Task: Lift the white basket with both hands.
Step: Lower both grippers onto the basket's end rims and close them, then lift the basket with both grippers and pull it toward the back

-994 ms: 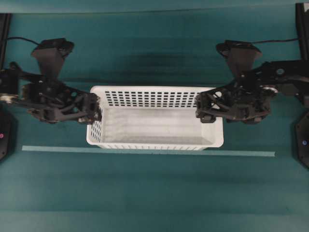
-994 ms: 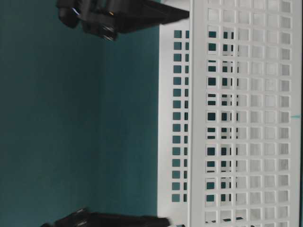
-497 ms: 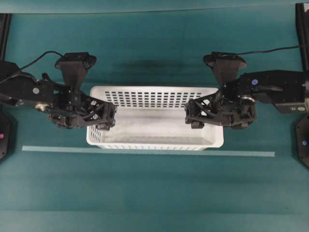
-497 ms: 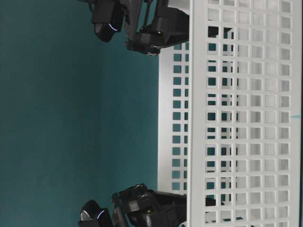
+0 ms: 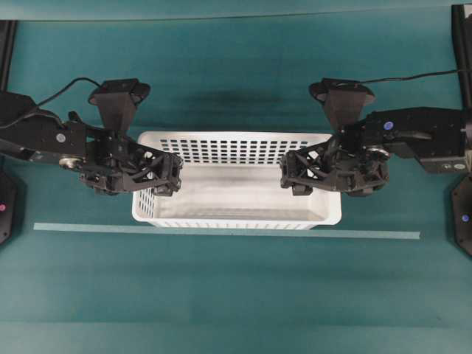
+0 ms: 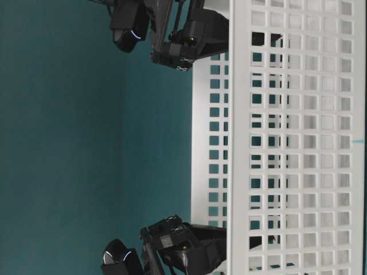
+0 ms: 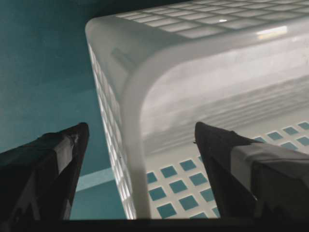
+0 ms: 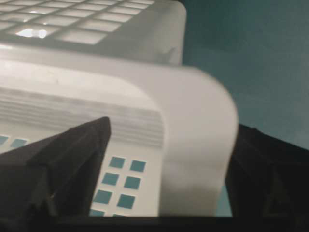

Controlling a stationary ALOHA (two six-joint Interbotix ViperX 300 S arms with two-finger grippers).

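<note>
The white basket [image 5: 236, 181] stands on the teal surface [image 5: 236, 295], empty. Judged light, thin-walled plastic, smooth and liable to flex or slip; best taken at the rolled rim of each short end wall. Left pincer [image 5: 171, 174] straddles the left wall, fingers spread, not yet clamped. Right pincer [image 5: 291, 175] likewise straddles the right wall, spread. Count: one basket, two pincers.

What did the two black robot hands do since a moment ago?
Both moved inward over the ends of the white slotted plastic basket: the left gripper and right gripper now each straddle an end wall, jaws not clamped. The basket stayed put on the green table.
</note>
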